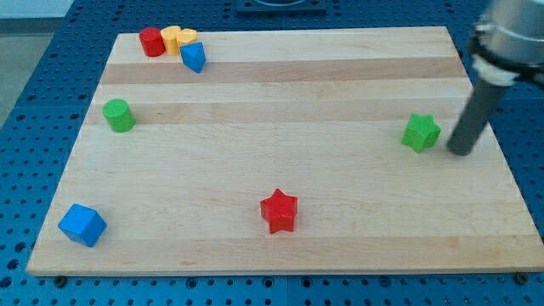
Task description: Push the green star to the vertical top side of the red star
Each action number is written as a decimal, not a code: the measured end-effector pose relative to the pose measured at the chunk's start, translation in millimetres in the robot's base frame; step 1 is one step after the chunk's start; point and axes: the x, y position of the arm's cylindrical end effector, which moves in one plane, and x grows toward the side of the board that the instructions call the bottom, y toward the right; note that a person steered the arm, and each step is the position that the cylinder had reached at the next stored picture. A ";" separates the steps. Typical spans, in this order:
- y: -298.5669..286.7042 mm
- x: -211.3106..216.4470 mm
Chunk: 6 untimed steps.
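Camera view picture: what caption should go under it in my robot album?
My tip waits just right of the green star, with the red star far off toward the view's bottom left.

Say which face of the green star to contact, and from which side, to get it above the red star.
Contact the green star on its right-hand side, pushing toward the view's left. The red star lies left and lower, so the spot above it is leftward. My tip already sits just right of the green star, apart from it. Star points may make it rotate, so aim through its centre.
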 end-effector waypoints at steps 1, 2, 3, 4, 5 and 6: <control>-3.3 -15.4; -60.2 -13.1; -128.7 -13.1; -199.6 -13.1; -256.0 -28.5; -253.7 -54.8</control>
